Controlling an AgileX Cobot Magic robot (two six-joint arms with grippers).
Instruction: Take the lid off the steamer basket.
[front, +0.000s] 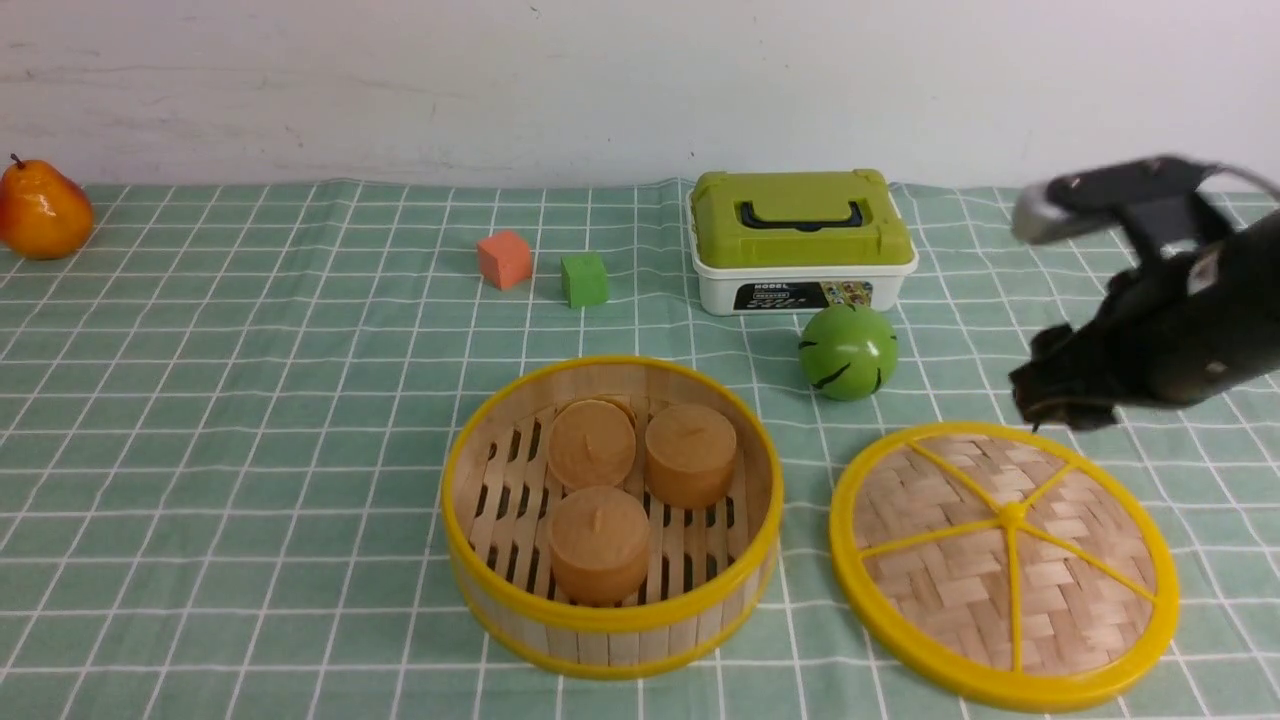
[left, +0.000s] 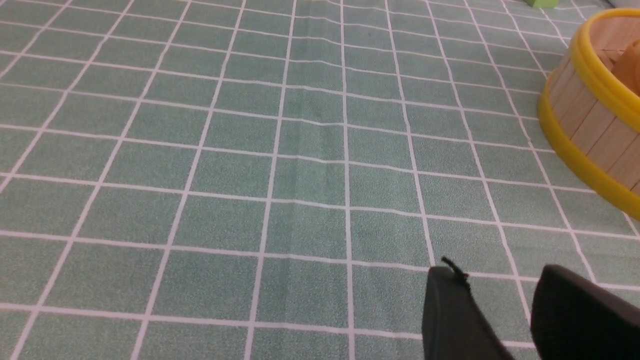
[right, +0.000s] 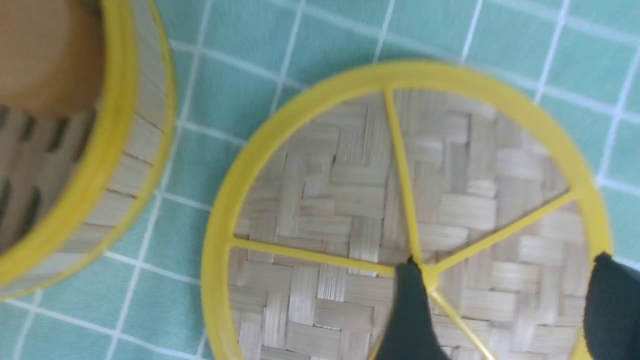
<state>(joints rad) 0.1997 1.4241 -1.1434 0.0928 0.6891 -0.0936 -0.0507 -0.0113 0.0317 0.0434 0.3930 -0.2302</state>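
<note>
The lid (front: 1003, 565), a woven bamboo disc with yellow rim and spokes, lies flat on the cloth to the right of the steamer basket (front: 612, 515). The basket is uncovered and holds three brown round cakes (front: 600, 543). My right gripper (front: 1058, 395) hangs above the lid's far edge, open and empty; in the right wrist view (right: 505, 265) its fingers stand wide apart over the lid (right: 350, 200), with the basket (right: 120, 150) beside it. My left gripper (left: 500, 280) is out of the front view; it is open over bare cloth, the basket's wall (left: 590, 115) off to one side.
A white box with a green lid (front: 802, 240) stands behind the basket, a green ball (front: 848, 351) in front of it. An orange cube (front: 504, 259) and a green cube (front: 584, 279) lie farther back. A pear (front: 42, 210) sits at the far left.
</note>
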